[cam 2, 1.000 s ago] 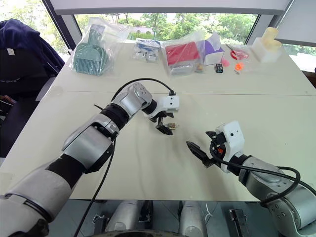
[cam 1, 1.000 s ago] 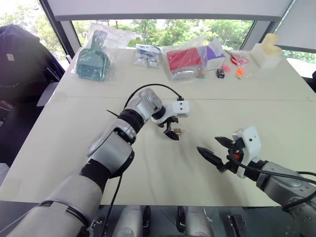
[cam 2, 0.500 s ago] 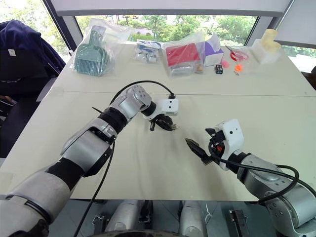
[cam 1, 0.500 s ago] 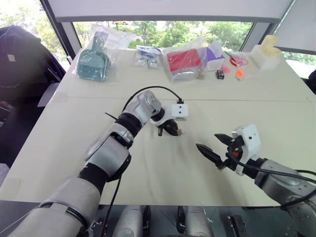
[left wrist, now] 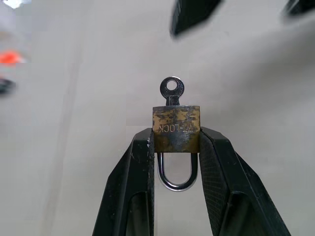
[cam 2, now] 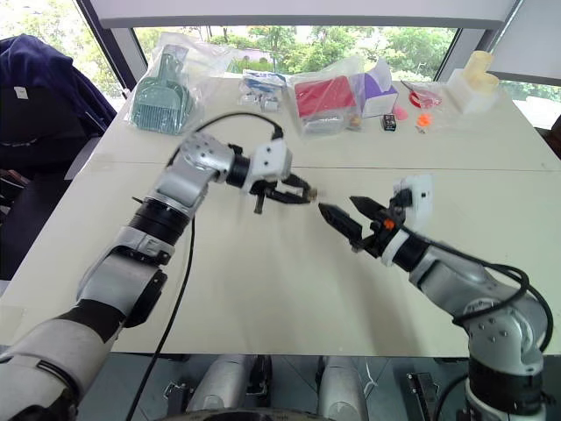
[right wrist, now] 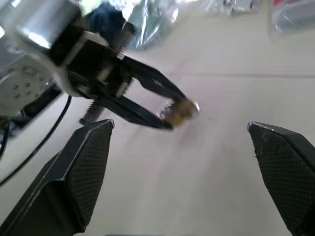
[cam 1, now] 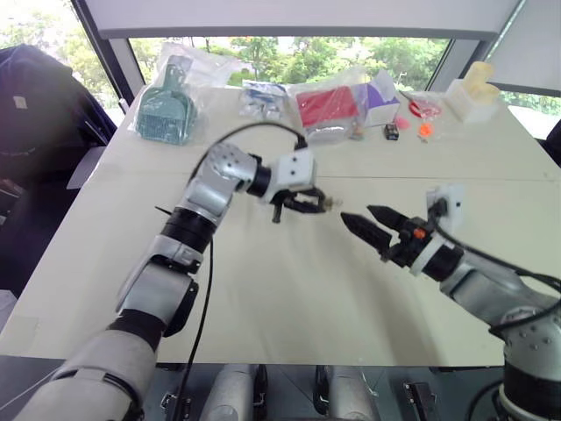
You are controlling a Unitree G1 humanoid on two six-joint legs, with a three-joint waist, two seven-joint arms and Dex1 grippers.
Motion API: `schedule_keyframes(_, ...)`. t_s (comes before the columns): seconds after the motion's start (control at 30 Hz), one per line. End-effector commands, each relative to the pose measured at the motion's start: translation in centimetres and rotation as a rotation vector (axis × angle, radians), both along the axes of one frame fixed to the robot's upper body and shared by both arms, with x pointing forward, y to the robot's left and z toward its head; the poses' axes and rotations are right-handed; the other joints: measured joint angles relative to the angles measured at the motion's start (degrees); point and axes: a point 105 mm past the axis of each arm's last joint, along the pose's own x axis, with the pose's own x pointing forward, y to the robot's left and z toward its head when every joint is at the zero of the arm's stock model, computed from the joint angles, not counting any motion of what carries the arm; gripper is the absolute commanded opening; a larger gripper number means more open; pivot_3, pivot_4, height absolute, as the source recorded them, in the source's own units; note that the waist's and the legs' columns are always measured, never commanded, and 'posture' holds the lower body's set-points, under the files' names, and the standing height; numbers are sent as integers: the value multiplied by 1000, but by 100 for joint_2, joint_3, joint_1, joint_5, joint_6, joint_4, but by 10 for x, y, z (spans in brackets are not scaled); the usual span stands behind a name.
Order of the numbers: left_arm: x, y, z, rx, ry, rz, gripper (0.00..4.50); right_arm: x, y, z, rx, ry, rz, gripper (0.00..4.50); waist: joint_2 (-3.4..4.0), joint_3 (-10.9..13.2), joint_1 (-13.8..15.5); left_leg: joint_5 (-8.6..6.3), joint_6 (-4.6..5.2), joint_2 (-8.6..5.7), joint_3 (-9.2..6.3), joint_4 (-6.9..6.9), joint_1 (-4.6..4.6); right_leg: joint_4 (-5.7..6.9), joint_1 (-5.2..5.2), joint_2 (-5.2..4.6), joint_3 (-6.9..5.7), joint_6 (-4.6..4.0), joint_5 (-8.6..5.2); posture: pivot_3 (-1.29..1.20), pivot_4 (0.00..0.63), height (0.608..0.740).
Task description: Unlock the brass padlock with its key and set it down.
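Up off the white table (cam 1: 263, 289) comes the left gripper (cam 1: 317, 204), now clenched on the brass padlock (left wrist: 176, 129) it hovered over a second ago. Across from it, the right gripper (cam 1: 364, 221) has swung in close, jaws spread wide, pointing at the padlock. From the left wrist, the key (left wrist: 172, 92) shows poking out of the lock body, shackle between the fingers (left wrist: 135, 187). Beyond the padlock, bagged goods (cam 1: 326, 110) line the table's window edge.

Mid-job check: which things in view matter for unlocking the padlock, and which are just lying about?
In the job:
- brass padlock, clamped in the left claw
- key, sticking out of the padlock
- right claw, open, close by

Lying about, far edge of the table:
- green item in bag
- red item in bag
- purple box
- white block
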Motion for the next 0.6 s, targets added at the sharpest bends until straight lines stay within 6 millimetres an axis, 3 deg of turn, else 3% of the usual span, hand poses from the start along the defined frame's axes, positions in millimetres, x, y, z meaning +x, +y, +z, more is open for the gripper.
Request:
schedule_keyframes(0.03, -8, -1, 22, -106, -79, 15, 690, 16, 2, 17, 153, -12, -14, 4500, 1, 0, -25, 0, 0, 0, 1, 0, 1, 0, 1, 1, 0, 1, 1, 0, 150, 735)
schedule_keyframes(0.17, -17, 0, 31, -176, -115, 32, 690, 30, 5, 36, 274, -38, -21, 4500, 7, 3, -27, 4, -6, 0, 2, -1, 1, 9, -1, 4, 0, 18, 10, 0, 150, 735)
schedule_keyframes(0.37, -17, -1, 32, -204, -113, 80, 690, 32, 10, 42, 301, -38, 8, 4500, 7, 2, -21, 5, -6, -3, 1, 0, 2, 7, 6, 7, 0, 18, 10, 0, 150, 735)
schedule_keyframes(0.47, -18, -1, 30, -205, -108, 81, 691, 31, 12, 45, 311, -43, 22, 3654, 7, 3, -38, 5, -7, -3, 2, -1, 3, 9, 5, 9, 0, 20, 11, 0, 150, 735)
schedule_keyframes(0.6, -17, 0, 31, -205, -109, 78, 691, 28, 14, 46, 317, -46, 34, 1590, 7, 3, -45, 7, -9, -2, 3, -1, 4, 9, 5, 10, 0, 21, 11, 0, 150, 735)
